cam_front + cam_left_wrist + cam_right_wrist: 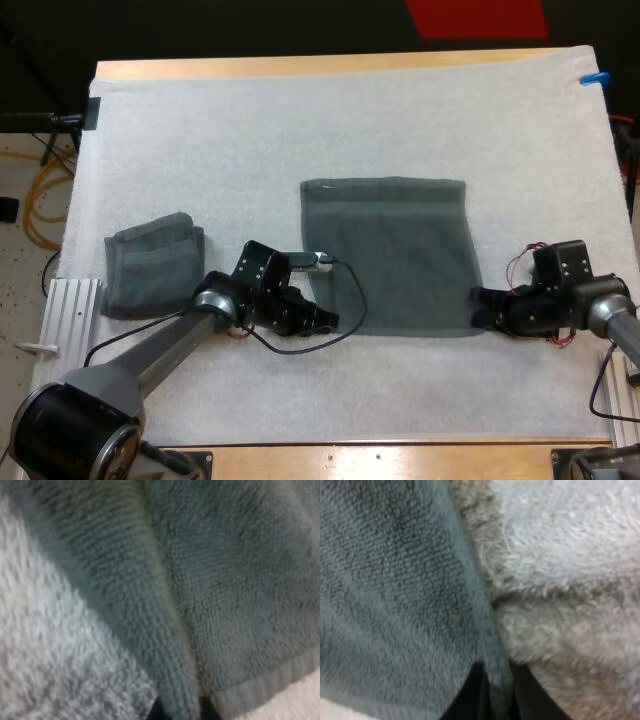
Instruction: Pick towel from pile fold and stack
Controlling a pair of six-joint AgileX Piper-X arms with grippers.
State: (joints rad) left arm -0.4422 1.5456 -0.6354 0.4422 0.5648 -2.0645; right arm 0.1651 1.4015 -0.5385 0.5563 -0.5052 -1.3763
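Two robot arms work a dark grey-green towel point(390, 250) spread flat in the middle of the white mat point(300, 120) on the counter point(380, 462). The left claw point(325, 320) is clenched on the towel's near left corner and the right claw point(482, 305) on its near right corner, each pinching a ridge of cloth. A folded towel point(150, 265) lies well apart, at the mat's left. The risk ahead: a thin pinch could slip from one claw during the lift, or uneven travel could skew the fold. No brand, label or legible writing appears.
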